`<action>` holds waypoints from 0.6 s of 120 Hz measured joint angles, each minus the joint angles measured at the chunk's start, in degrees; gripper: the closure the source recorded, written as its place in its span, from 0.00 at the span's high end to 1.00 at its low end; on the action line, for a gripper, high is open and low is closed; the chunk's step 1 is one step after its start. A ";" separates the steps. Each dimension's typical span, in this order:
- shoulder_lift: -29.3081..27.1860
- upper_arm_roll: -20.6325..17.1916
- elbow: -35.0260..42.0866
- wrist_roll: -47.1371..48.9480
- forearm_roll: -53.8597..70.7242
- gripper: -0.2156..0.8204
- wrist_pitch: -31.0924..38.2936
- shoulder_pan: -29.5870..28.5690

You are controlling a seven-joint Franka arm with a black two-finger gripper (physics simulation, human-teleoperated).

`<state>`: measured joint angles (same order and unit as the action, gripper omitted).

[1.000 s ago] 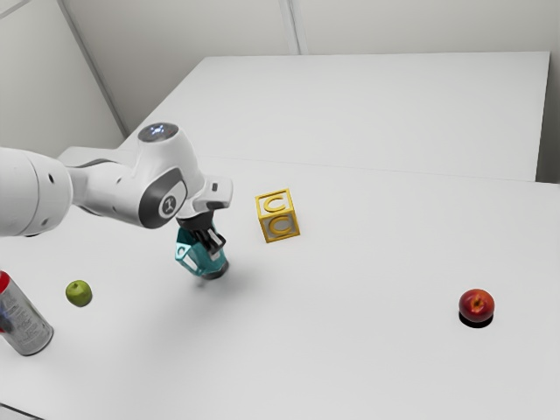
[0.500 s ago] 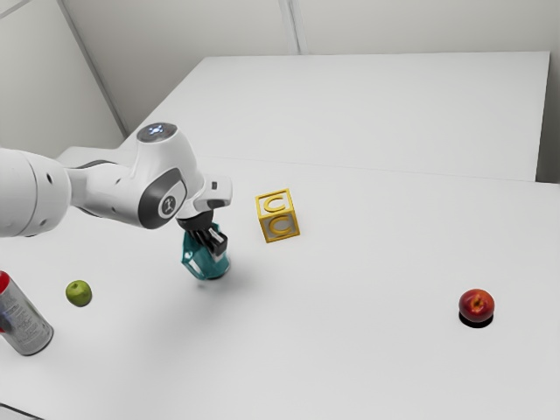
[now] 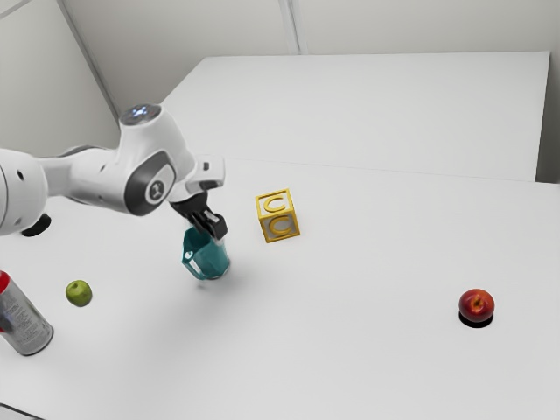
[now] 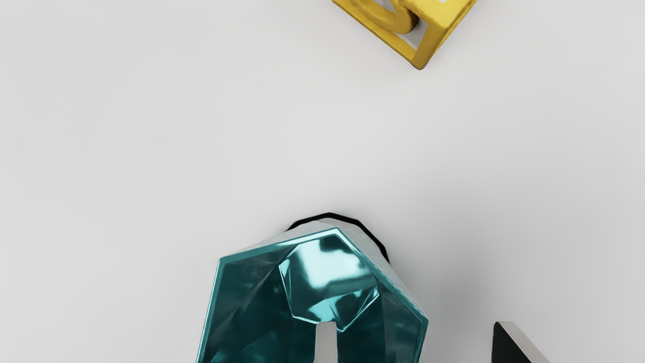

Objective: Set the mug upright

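Observation:
The gripper (image 3: pixel 215 229) is at the upper side of the teal mug (image 3: pixel 208 260), which stands on its base on the table, mouth up. Seen in the wrist view, the gripper (image 4: pixel 414 339) is open, its two fingers far apart. One finger overlaps the inside of the mug (image 4: pixel 327 262), and the other is out beyond the rim over the table. Part of the dark base ring shows past the mug's rim. Whether either finger touches the mug cannot be told.
A yellow letter block (image 3: pixel 278 216) sits near the mug, toward the exterior view's right. Farther that way lies a red apple (image 3: pixel 477 305). A green apple (image 3: pixel 79 293) and a spray can (image 3: pixel 26 324) are at the exterior view's left.
The mug has gone from tilted to standing on its base, mostly within the first half second. Since then my hand has risen and drawn back slightly toward the exterior view's left, while the mug stayed put.

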<state>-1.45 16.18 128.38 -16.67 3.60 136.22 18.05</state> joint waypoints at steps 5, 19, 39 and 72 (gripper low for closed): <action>-0.24 -0.03 -1.04 0.04 0.00 0.48 -0.46 0.04; 0.58 -0.18 -7.53 0.16 -0.22 0.60 -3.97 -0.02; 6.70 -0.35 -21.95 0.59 -1.65 0.70 -14.12 -0.75; 15.66 -0.23 -38.78 1.85 -5.34 0.77 -32.76 -2.01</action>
<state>14.21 15.96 89.59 -14.82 -1.74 103.46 16.04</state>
